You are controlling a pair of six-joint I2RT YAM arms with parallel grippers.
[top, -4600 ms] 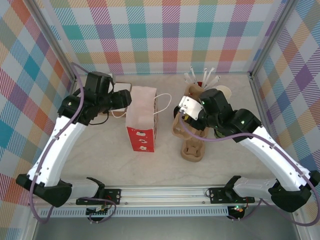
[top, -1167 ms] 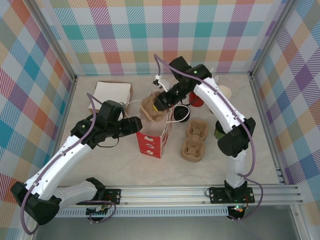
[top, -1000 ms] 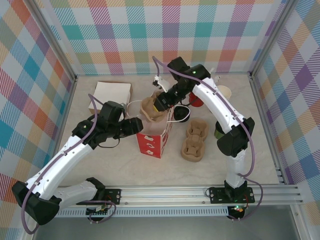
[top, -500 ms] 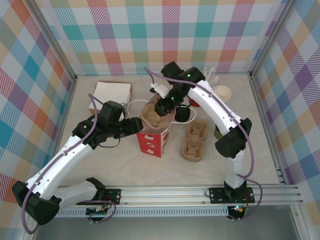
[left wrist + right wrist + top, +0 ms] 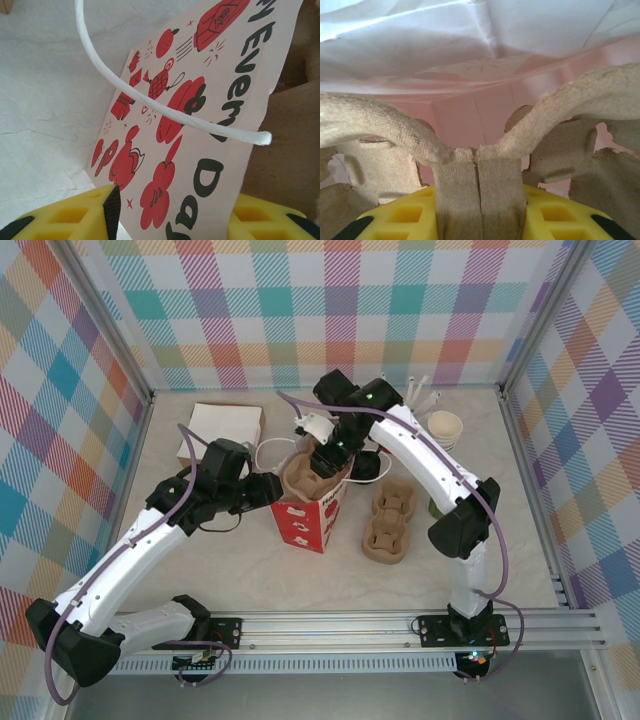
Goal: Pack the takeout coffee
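While the right tool (image 5: 326, 454) clamps the pulp cup carrier (image 5: 300, 472) in the red paper bag's (image 5: 305, 523) mouth and the spread left tool (image 5: 272, 490) straddles its wall, the takeout coffee (image 5: 433, 508) waits at the right on the desk (image 5: 250, 570), apparently until the carrier is seated flat.

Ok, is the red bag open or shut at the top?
Open: the pulp carrier sits in the red bag's mouth, and the right wrist view shows its pink inner walls.

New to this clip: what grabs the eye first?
The right end effector clamps a brown pulp cup carrier by its central handle, holding it in the mouth of the red paper bag at mid-table. The left end effector straddles the bag's printed wall, beside its white handle.
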